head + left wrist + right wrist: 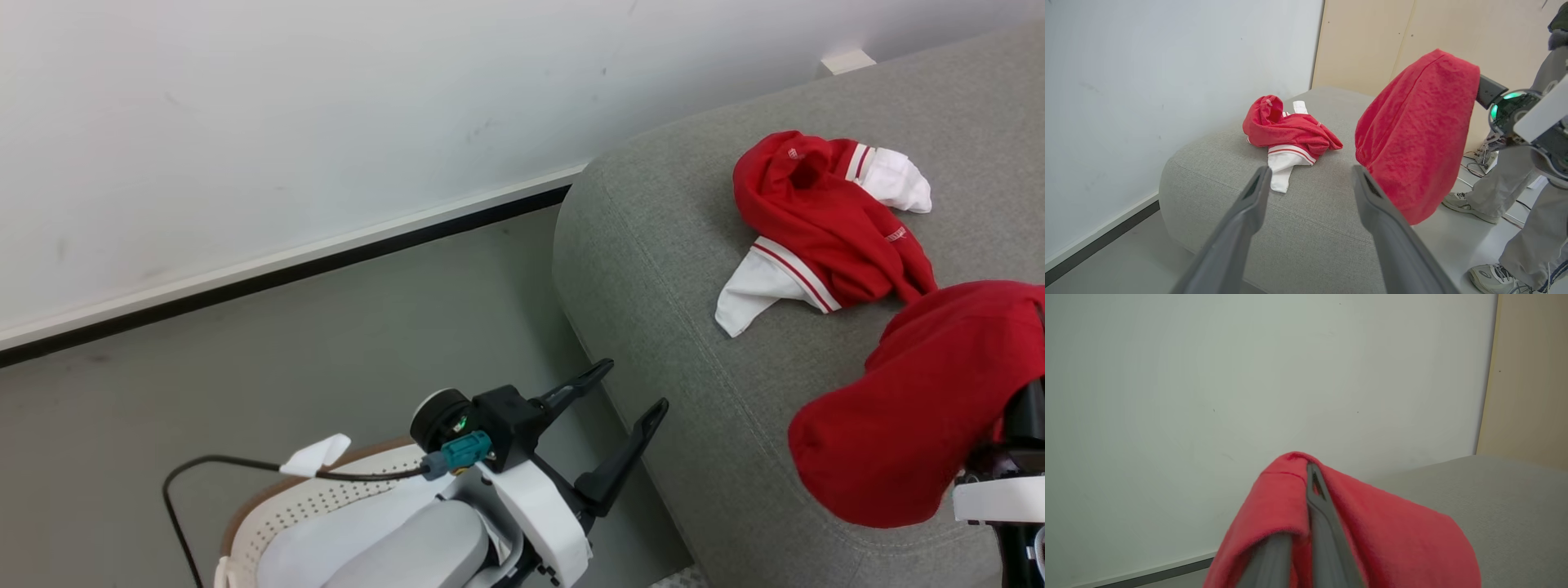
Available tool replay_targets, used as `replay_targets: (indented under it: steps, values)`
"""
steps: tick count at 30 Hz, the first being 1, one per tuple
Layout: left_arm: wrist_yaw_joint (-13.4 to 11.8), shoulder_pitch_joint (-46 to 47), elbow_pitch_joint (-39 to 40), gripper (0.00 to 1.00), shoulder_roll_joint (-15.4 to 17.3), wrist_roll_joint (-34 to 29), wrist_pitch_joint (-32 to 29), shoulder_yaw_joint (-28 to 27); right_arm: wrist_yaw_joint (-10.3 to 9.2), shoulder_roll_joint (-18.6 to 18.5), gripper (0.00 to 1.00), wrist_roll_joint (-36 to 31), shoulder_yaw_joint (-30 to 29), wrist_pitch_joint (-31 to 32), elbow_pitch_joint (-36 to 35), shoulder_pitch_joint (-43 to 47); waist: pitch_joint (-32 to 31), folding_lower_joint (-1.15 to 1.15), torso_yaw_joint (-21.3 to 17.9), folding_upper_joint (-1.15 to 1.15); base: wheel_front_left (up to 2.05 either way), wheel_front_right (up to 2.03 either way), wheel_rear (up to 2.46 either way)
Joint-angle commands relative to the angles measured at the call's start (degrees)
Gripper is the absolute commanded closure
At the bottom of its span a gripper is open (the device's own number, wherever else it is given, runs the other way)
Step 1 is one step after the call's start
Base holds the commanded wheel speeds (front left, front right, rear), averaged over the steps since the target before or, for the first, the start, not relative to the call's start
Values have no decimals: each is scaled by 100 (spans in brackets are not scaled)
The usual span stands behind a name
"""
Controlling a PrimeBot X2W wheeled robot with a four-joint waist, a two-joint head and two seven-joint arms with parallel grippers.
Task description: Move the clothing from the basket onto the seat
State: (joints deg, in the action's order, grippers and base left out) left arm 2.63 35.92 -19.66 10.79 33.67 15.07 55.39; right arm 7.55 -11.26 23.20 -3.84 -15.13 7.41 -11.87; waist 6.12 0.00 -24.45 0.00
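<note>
On the seat [653, 269], head view, we find one red-and-white garment [824, 220] lying crumpled; its small white markings are too small to read. We note the left gripper [635, 384] spread and empty, near the basket [310, 502].

Left wrist view: a second red garment [1412, 134] hangs over the seat.

Right wrist view: the right gripper [1309, 477] pinches that garment.

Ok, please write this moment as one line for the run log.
left gripper: open, empty, near basket | right gripper: shut on red garment, hanging near sofa | red-and-white garment: lying on sofa
</note>
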Motion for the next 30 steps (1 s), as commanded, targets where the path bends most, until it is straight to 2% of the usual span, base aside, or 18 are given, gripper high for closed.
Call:
replay_targets:
  steps: [1,9,15,21,30]
  values:
    - [16,-37,-17,0,-5,-37,7,-24,-13,-66,100,-4,-8,-2,-3,-61,28,0,-11,0,0,0,0]
    - [17,143,12,0,46,-103,-5,-69,-13,-408,100,-83,-57,-2,37,-662,433,0,101,0,0,0,0]
    - [-7,353,94,0,185,-158,-93,-116,-13,-894,100,202,-166,208,228,-1508,1001,0,302,0,0,0,0]
    - [-53,540,292,0,333,-144,-223,-206,-13,-1475,100,656,-265,367,874,-2547,1641,0,516,0,0,0,0]
    - [-177,862,601,0,572,-237,-315,-366,-13,-2278,100,601,-401,432,2077,-3883,2425,0,906,0,0,0,0]
